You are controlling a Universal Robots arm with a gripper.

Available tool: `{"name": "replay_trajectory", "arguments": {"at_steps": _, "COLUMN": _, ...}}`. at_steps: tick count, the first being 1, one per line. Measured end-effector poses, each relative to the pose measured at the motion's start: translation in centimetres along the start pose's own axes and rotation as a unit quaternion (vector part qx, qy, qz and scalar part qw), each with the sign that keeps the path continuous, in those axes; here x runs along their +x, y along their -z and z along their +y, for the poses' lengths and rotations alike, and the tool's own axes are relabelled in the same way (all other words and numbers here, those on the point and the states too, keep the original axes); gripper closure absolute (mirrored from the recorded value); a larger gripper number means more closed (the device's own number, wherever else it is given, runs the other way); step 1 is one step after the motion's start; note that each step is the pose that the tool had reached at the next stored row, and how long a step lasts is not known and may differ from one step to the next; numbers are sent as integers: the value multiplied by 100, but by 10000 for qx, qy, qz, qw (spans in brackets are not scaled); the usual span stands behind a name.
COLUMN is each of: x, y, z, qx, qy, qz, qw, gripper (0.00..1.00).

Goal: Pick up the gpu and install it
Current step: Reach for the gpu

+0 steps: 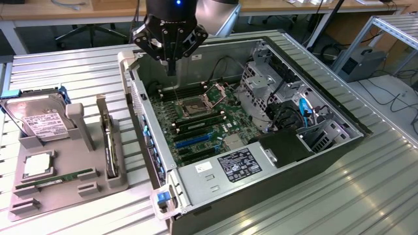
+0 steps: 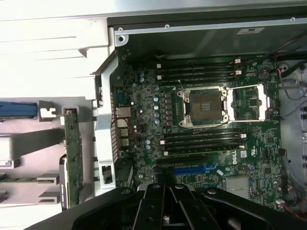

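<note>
A: Where is the gpu [image 1: 110, 146]?
B: It stands on its edge in the grey holder [image 1: 33, 203], near the tabletop [image 1: 365, 196] edge at the exterior view's left. It is not picked up yet.
A: And the end effector [image 1: 171, 66]?
B: Pressed together and holding nothing, over the open computer case [image 1: 307, 166].
A: What else is in the holder?
B: A hard drive [image 1: 40, 122] and a memory stick [image 1: 62, 178].

gripper [image 1: 171, 68] pinched closed, empty, hanging over back end of open pc case [image 1: 307, 166]. gpu [image 1: 111, 144] standing on edge in grey holder [image 1: 65, 193], exterior view's left, hard drive [image 1: 40, 125] near it.
</note>
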State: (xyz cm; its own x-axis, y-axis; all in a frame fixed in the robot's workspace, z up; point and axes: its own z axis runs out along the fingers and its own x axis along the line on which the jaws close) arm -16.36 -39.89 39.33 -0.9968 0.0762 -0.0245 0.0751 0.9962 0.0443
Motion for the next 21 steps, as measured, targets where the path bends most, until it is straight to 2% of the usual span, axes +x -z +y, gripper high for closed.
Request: {"name": "replay_trajectory", "arguments": {"at_steps": 21, "x": 57, "y": 2, "z": -4, "qx": 0, "qy": 0, "qz": 0, "qw": 10000, "gripper": 89}}
